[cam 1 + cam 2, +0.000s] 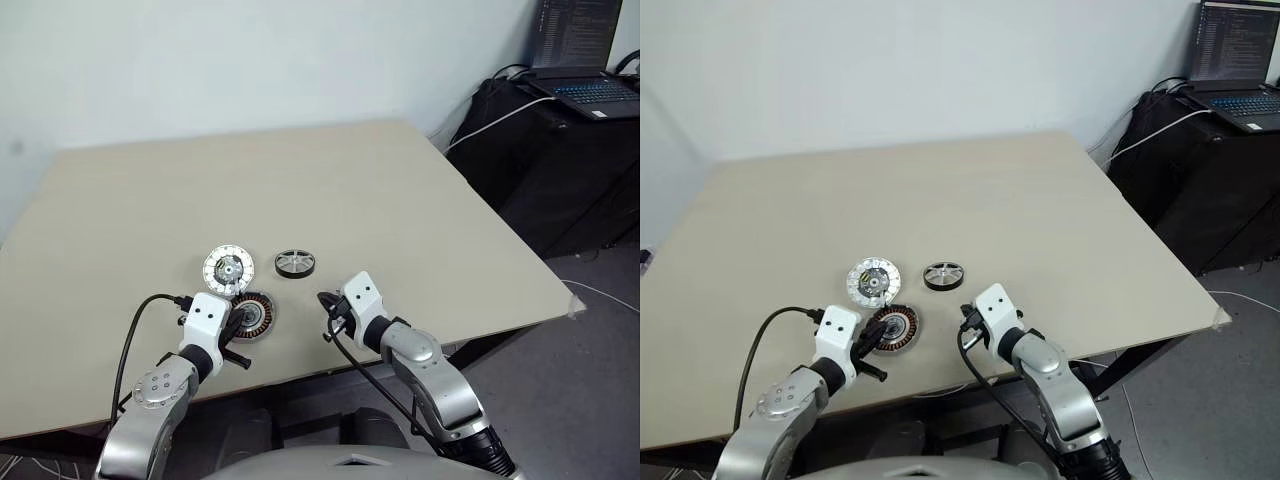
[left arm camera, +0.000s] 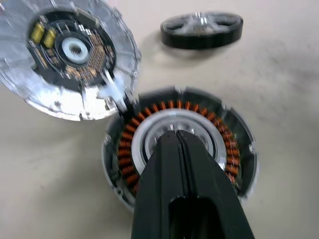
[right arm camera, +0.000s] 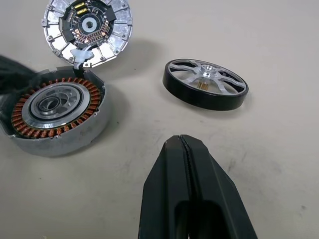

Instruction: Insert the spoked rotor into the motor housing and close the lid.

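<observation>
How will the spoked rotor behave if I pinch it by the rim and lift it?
The spoked rotor looks like rigid metal, so it probably won't flex. Its smooth black rim may slip between narrow fingers. It lies flat on the table, so it should stay put, but set on edge it could roll.

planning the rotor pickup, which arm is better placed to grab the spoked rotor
Right, probably. The right gripper is shut just short of the spoked rotor with bare table between, while the left gripper, also shut, sits over the motor housing.

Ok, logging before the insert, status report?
Both grippers shut, empty: left over motor housing, right short of spoked rotor. Rotor loose on table. Lid open beside housing. Path not clear.
</observation>
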### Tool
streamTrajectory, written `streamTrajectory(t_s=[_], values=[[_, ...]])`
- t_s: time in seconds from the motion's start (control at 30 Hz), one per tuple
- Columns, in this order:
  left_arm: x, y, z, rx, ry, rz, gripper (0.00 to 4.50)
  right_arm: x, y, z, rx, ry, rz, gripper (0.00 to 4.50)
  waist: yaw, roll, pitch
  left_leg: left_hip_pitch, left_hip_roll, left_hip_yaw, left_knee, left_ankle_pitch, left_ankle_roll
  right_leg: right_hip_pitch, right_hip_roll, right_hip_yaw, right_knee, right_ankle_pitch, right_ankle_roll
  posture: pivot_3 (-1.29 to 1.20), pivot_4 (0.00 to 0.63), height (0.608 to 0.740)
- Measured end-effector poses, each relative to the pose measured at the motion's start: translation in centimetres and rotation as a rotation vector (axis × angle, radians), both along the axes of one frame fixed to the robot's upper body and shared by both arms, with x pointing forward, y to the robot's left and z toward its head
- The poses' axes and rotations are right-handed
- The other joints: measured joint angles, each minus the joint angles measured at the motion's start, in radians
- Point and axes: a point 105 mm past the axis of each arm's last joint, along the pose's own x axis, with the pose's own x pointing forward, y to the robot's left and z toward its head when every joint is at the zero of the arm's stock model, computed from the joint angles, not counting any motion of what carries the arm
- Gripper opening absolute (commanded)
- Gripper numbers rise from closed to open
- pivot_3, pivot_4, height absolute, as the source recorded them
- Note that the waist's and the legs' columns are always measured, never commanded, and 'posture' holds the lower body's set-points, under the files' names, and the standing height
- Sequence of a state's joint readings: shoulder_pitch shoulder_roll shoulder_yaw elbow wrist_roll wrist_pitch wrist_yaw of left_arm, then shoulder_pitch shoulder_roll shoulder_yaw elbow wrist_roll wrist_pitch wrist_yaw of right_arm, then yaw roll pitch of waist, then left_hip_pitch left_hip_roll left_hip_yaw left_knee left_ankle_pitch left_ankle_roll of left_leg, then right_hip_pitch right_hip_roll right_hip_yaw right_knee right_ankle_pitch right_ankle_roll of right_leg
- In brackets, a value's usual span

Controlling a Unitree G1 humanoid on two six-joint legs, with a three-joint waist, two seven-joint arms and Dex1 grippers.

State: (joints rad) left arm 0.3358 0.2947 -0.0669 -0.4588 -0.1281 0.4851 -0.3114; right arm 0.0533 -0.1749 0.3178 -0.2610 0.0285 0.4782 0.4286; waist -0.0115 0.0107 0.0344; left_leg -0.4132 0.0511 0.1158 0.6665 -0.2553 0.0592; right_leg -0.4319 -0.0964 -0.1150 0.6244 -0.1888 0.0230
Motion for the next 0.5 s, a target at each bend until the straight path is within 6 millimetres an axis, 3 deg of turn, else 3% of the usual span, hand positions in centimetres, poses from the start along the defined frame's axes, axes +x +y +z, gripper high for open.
streamTrajectory(t_s=[0.3,0.4,0.5], values=[[0.7,0.2,3.1,-0.064,-0.228,0.040,0.02,-0.3,1.2,0.3,-0.022,-0.009,0.130,0.00,-0.001,0.000,0.000,0.001,0.000,0.000,0.000,0.000,0.000,0.000,0.000,0.000,0.000,0.000,0.000,0.00,0.000,0.740],[0.0,0.4,2.6,-0.059,-0.223,0.035,0.00,0.0,2.0,0.1,-0.046,-0.013,0.188,0.59,-0.002,-0.001,0.000,0.001,0.000,0.000,0.001,0.000,0.000,0.001,0.000,0.000,0.000,0.000,0.000,0.00,0.000,0.740],[-1.0,0.9,1.8,-0.040,-0.208,0.040,0.00,0.2,3.3,-0.5,-0.090,-0.004,0.282,1.56,-0.004,-0.002,-0.001,0.001,0.000,0.000,0.001,0.000,0.000,0.001,0.001,0.000,0.000,0.000,0.000,0.00,0.000,0.740]])
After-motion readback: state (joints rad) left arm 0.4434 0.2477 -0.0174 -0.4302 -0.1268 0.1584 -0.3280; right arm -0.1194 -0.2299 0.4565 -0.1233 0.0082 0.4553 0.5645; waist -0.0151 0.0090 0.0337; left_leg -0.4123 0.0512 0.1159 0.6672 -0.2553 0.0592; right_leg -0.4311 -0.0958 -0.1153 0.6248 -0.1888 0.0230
